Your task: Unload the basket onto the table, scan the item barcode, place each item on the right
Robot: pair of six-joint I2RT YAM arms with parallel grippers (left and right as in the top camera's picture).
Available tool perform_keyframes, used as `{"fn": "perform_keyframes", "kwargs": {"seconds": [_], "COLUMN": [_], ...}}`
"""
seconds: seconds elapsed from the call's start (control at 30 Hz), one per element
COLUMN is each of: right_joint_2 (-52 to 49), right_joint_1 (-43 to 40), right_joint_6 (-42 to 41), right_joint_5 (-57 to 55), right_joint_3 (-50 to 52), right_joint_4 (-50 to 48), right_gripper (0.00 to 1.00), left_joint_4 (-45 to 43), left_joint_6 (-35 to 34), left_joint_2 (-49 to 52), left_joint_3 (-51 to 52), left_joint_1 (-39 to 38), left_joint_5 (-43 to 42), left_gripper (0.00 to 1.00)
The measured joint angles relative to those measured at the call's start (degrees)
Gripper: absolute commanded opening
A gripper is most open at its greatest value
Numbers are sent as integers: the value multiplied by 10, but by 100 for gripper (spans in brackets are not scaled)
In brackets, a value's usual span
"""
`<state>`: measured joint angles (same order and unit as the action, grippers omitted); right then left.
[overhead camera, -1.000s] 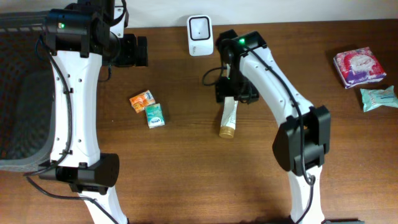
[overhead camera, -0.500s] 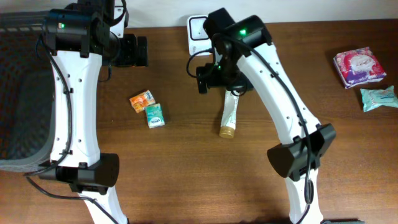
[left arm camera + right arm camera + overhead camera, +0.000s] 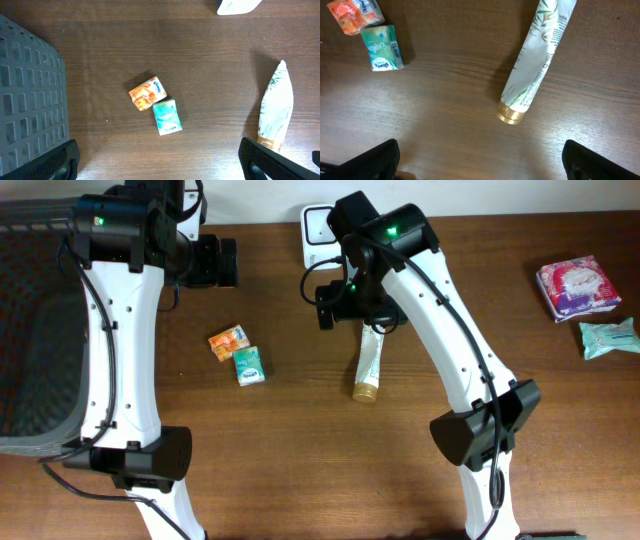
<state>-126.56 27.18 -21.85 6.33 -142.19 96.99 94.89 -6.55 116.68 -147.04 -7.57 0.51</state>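
At the left edge of the worktop (image 3: pixel 300 460) sits a grey basket (image 3: pixel 30 330). The left claw (image 3: pixel 165 162) hangs near the far-left corner, spread wide and empty.

Left of centre lie 2 small tissue packs, one orange (image 3: pixel 228 341) and one teal (image 3: pixel 249 365), touching at a corner. They look light and soft and would squash under a hard pinch.

The tube (image 3: pixel 368 365) is probably the item to scan. It lies flat at mid-worktop, its gold cap toward the near edge and its crimped tail toward the far edge, just short of the white scanner (image 3: pixel 315 230) at the far edge. The right claw (image 3: pixel 482 162) hovers above the worktop just left of the tube, spread wide and holding nothing.

The tube should be light, with a glossy skin that may slip and a body that dents when squeezed. The firmest hold is across the shoulder just behind the cap, or across the middle with gentle pressure. The flat tail is thin and would bend. No barcode shows on its upper face, so it likely needs turning.

Near the right edge, well apart from the rest, rest 2 more soft packs, one pink (image 3: pixel 575 285) and one pale blue (image 3: pixel 608 337).
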Motion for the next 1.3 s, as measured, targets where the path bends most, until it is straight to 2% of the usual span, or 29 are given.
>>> {"fn": "perform_keyframes", "kwargs": {"seconds": [0.43,0.57,0.7,0.87,1.3], "right_joint_2": [-22,-40,-48,-49,-49], "right_joint_1": [12,30,36,24,13], "right_joint_6": [-2,-53,-76,-127,-163], "right_joint_5": [4,-93,-140,-195,-210], "right_joint_3": [1,48,135,225,237], "right_joint_4": [-60,-75,-131,-139,-159], "right_gripper": [99,99,99,99,99], "left_joint_4": [0,0,0,0,0], "left_joint_6": [0,0,0,0,0], "left_joint_2": [0,0,0,0,0], "left_joint_3": [0,0,0,0,0], "left_joint_1": [0,0,0,0,0], "left_joint_5": [0,0,0,0,0], "left_gripper": [99,99,99,99,99]}}
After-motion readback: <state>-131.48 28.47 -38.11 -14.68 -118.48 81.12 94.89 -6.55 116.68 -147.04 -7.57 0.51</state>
